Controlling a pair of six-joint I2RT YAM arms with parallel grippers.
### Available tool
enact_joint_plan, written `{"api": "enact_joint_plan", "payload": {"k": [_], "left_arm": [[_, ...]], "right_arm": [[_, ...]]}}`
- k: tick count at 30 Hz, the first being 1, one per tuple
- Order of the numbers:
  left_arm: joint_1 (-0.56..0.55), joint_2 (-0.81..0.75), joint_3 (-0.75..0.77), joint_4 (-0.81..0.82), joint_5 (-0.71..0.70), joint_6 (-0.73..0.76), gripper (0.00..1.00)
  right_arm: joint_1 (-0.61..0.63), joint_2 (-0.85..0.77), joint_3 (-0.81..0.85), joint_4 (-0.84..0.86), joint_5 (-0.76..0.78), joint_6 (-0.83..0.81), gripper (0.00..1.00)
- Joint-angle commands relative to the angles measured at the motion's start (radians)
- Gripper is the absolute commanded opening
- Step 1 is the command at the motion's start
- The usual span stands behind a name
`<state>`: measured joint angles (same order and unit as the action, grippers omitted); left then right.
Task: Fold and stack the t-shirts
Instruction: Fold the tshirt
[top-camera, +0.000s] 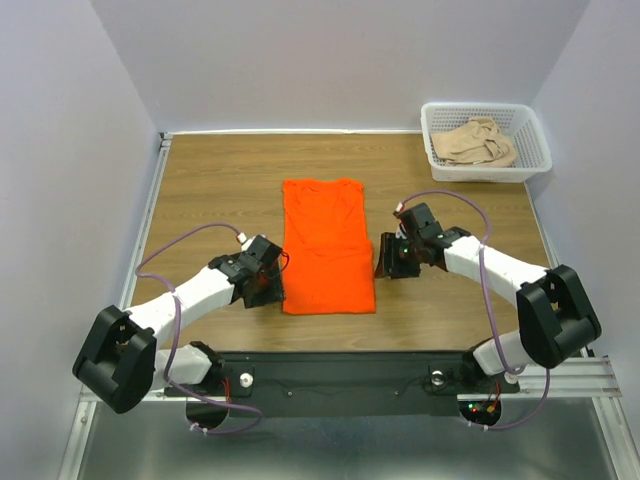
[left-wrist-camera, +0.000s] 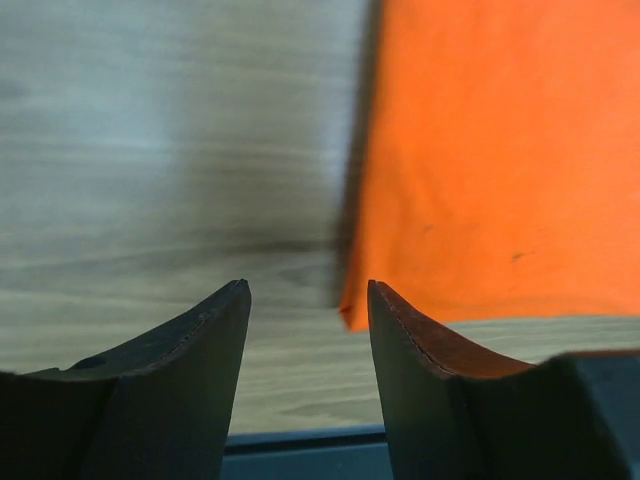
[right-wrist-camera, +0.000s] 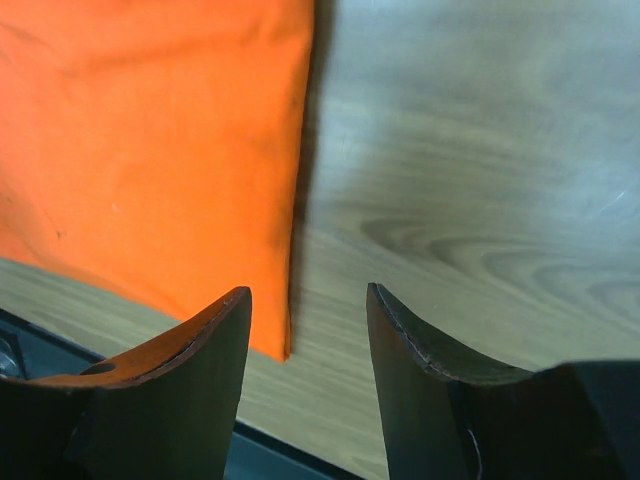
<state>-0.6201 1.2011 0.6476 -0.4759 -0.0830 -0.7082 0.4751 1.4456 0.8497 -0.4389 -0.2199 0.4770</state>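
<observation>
I see the orange t-shirt (top-camera: 328, 250) flat on the desk (top-camera: 215, 185), folded into a narrow upright rectangle midway between my two arms. The left gripper (left-wrist-camera: 308, 290) sits low beside the shirt's near left corner. Its jaws stand apart with nothing in them, and the corner shows just past the tip of the right-hand finger (left-wrist-camera: 420, 370). The right gripper (right-wrist-camera: 308, 290) mirrors that at the near right corner, jaws parted and empty, with the cloth edge running just beyond its left-hand finger (right-wrist-camera: 190, 370). Neither gripper has hold of the cloth. The beige t-shirt (top-camera: 480, 142) lies crumpled in the white basket (top-camera: 540, 152) at the far right corner, well apart from both.
</observation>
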Motion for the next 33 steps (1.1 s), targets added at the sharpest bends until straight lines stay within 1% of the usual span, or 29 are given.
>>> {"api": "enact_joint_plan", "payload": {"k": [1,6,10,18,22,26,27,29,33], "left_arm": [[-0.016,-0.04,-0.022,-0.041,-0.001,-0.059,0.57],[-0.035,0.0,-0.013,-0.02,0.02,-0.059,0.56],[-0.052,0.0,-0.009,-0.021,0.017,-0.062,0.56],[-0.085,0.015,-0.016,-0.026,0.017,-0.085,0.56],[-0.098,0.051,-0.026,-0.013,0.011,-0.096,0.55],[-0.109,0.09,-0.019,-0.015,-0.017,-0.089,0.47],[-0.11,0.103,-0.014,-0.017,-0.021,-0.089,0.42],[-0.119,0.121,-0.014,-0.017,-0.027,-0.093,0.36],[-0.151,0.159,-0.002,-0.03,-0.038,-0.093,0.34]], "right_arm": [[0.045,-0.051,-0.033,-0.043,0.016,0.055,0.56],[0.094,-0.06,-0.074,-0.041,0.03,0.097,0.55],[0.14,-0.065,-0.08,-0.041,0.045,0.13,0.55],[0.177,-0.073,-0.095,-0.043,0.056,0.175,0.54],[0.204,-0.064,-0.103,-0.043,0.073,0.207,0.54],[0.233,-0.045,-0.098,-0.043,0.091,0.229,0.54],[0.238,-0.042,-0.097,-0.043,0.103,0.235,0.54],[0.257,-0.033,-0.093,-0.044,0.128,0.256,0.54],[0.275,-0.022,-0.087,-0.052,0.168,0.301,0.52]]}}
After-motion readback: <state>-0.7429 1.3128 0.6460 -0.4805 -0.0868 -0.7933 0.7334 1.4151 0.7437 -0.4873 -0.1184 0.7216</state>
